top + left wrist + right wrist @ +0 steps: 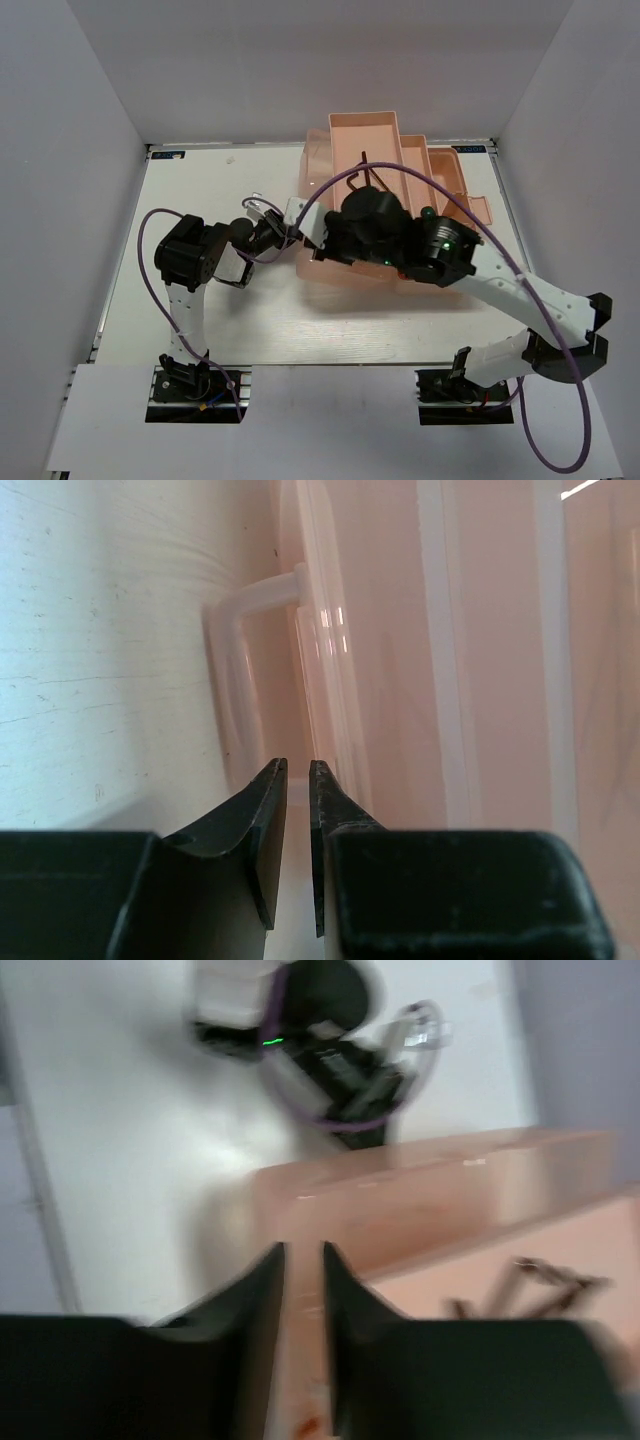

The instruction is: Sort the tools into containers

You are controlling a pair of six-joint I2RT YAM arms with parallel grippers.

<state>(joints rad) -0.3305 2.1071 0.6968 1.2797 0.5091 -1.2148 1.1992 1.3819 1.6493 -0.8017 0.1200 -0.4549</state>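
The sorting looks close to finished, as far as can be seen: no loose tool shows on the white counter (250, 320) in the overhead view, and the salmon-pink toolbox (365, 130) stands open at the far right of centre with its trays stepped out. A dark hex key (358, 178) lies in one of the far trays. The blurred right wrist view shows a few more dark tools (530, 1285) lying in a tray to the right of the jaws, though which compartment that is cannot be told. The right arm covers much of the box, so any purple drivers there stay hidden, and whether anything is left to place is uncertain. The left gripper (297, 770) sits at the box's left side, just near its white lid handle (232, 650), jaws drawn almost together on nothing. The right gripper (303, 1252) hangs over the box's near-left wall, jaws likewise nearly closed and empty. Two small blue labels (165, 154) at the counter's far corners are too small to read; no other writing shows.
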